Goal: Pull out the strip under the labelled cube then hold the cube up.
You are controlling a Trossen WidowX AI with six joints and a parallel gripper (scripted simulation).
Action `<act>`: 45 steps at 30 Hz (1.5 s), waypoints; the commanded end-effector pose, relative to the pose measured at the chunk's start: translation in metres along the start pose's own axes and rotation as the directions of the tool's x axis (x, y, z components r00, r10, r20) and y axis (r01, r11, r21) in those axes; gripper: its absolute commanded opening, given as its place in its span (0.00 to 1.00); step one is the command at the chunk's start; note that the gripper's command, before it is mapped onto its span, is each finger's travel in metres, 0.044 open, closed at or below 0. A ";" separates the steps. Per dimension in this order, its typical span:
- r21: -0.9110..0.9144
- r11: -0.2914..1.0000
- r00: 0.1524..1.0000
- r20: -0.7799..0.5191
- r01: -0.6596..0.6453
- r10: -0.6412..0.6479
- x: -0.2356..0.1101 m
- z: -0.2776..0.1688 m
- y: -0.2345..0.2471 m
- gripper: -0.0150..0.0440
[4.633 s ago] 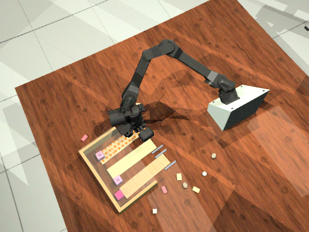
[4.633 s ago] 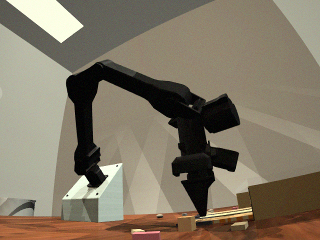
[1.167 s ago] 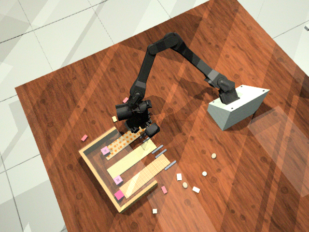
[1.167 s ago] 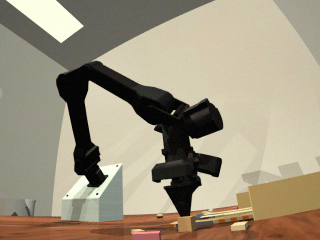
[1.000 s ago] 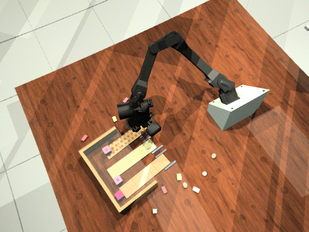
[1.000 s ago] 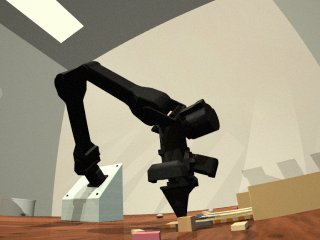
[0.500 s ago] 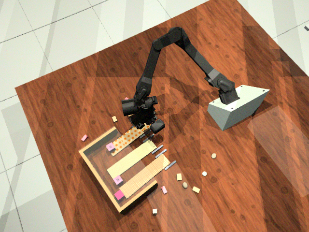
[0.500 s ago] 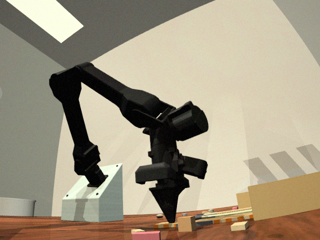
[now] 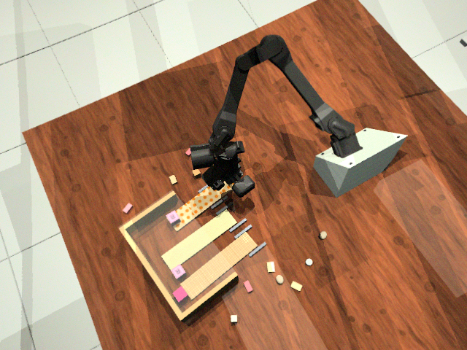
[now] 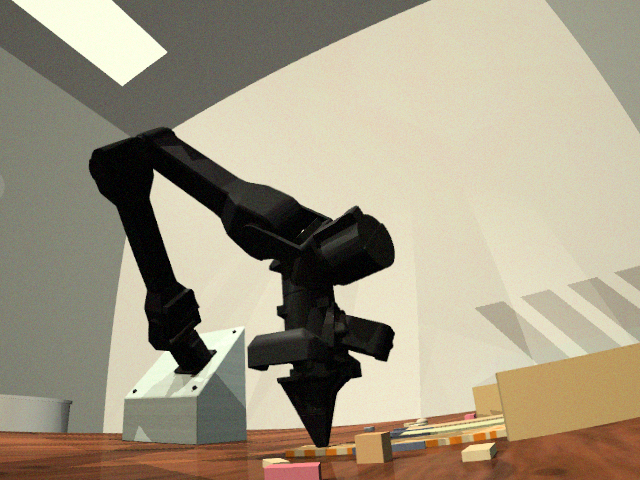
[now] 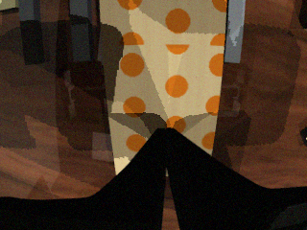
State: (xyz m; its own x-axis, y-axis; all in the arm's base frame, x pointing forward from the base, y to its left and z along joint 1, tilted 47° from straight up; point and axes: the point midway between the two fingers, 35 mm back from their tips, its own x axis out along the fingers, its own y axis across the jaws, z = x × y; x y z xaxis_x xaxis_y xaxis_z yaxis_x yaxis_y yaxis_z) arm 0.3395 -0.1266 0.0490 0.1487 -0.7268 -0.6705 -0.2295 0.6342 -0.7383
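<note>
An orange-dotted strip (image 9: 198, 205) (image 11: 169, 45) (image 10: 310, 452) runs from the shallow open tray (image 9: 149, 271) (image 10: 568, 392) out onto the table. A lilac cube (image 9: 172, 216) with a mark on top sits at the strip's inner end, inside the tray. My gripper (image 9: 222, 187) (image 10: 320, 443) (image 11: 164, 136) is shut, pointing straight down, with its tips on the outer end of the dotted strip. A plain cream strip (image 9: 199, 239) has a second marked lilac cube (image 9: 178, 271) beside it. A gridded strip (image 9: 220, 263) has a plain pink cube (image 9: 180, 294) just past its inner end.
Short grey bars (image 9: 237, 224) (image 9: 257, 249) (image 11: 236, 13) lie beside the strips' outer ends. Small loose blocks (image 9: 172, 179) (image 9: 271, 266) (image 9: 247, 286) (image 10: 373, 446) and balls (image 9: 323, 235) (image 9: 309, 262) are scattered on the wooden table. The arm's pale base (image 9: 358, 160) stands at the right.
</note>
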 end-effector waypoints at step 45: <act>-0.010 1.000 1.000 -0.028 -0.009 0.008 0.005 -0.079 0.003 0.25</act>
State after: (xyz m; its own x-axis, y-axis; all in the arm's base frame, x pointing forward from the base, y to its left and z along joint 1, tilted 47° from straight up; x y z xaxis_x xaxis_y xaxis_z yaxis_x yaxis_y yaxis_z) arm 0.2764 -0.1430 0.0545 0.1523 -0.7272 -0.6693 -0.2309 0.6323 -0.7395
